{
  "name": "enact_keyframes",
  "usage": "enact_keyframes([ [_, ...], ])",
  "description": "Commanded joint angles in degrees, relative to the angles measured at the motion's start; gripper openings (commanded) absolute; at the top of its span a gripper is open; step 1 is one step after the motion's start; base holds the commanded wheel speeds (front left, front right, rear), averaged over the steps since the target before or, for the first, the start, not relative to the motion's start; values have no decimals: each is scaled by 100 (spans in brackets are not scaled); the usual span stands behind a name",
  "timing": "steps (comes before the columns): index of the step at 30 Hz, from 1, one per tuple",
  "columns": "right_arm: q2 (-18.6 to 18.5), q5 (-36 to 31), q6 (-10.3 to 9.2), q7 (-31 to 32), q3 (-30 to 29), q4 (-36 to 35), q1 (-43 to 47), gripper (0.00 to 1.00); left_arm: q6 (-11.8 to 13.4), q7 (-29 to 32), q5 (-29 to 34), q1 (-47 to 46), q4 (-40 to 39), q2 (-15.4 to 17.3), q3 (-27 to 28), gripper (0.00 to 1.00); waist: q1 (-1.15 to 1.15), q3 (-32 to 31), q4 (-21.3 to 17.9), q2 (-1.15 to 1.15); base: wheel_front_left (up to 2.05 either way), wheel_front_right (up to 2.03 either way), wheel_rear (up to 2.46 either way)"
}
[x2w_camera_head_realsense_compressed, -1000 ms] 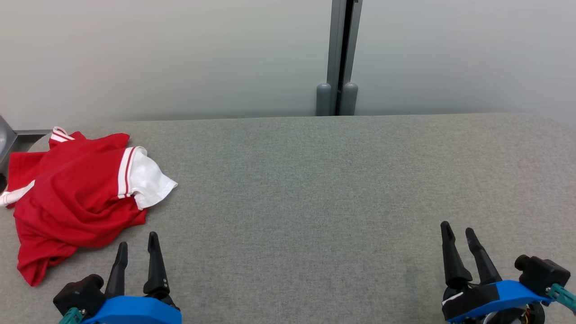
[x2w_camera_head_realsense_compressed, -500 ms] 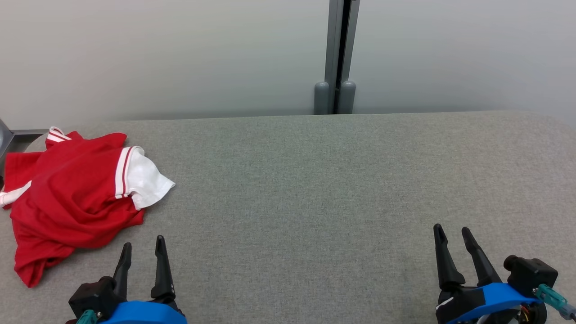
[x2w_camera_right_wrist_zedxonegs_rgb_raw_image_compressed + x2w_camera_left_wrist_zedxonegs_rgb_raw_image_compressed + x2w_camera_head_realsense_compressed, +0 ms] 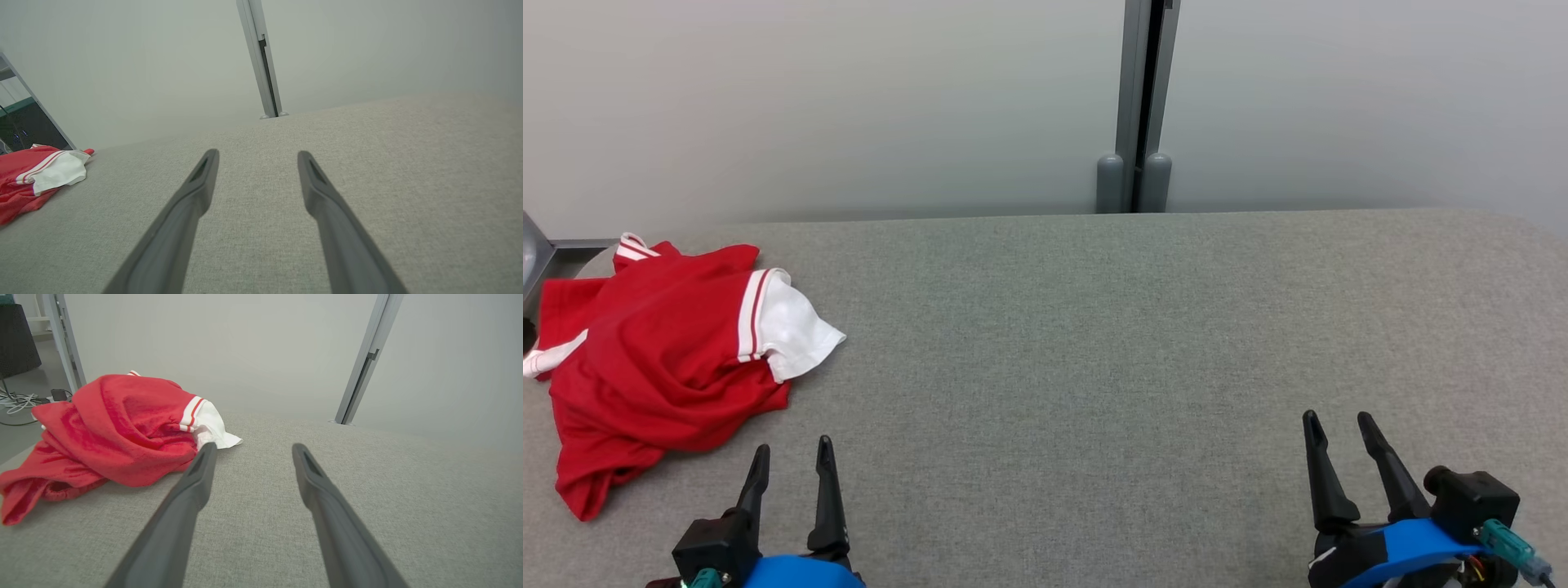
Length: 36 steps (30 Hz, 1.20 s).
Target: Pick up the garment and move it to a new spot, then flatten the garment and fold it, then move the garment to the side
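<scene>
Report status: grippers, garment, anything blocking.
Left gripper open, empty. Right gripper open, empty. Red garment crumpled ahead-left of left gripper, untouched. Nothing seen blocking.

No readable text, label or number anywhere (garment [image 3: 662,359] included)

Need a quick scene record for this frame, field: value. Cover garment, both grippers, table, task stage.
garment: red with a white striped sleeve, crumpled in a heap, far left of the table
table: grey fabric top, wall behind
left gripper: open, holding nothing, just short of the garment, not touching it
right gripper: open, holding nothing, over bare table at the right
task stage: pick-up not yet done
</scene>
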Motion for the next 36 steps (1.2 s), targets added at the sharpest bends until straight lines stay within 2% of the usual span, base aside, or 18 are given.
enact_keyframes([
  [1, -49, -107, 13, -56, 19, 3, 1, 100, 39, -46, 98, 56, -11, 50, -25, 100, 0, -5, -2, 0, 0, 0, 0],
  [19, -52, -880, 16, -218, -63, 111, 91, 100, 144, -147, 646, 192, -17, 109, -186, 100, 0, -53, 16, 0, 0, 0, 0],
  [36, -50, -846, 15, -208, -111, 86, 108, 100, 212, -114, 522, 148, -85, 135, -228, 100, 0, -37, 138, 0, 0, 0, 0],
])
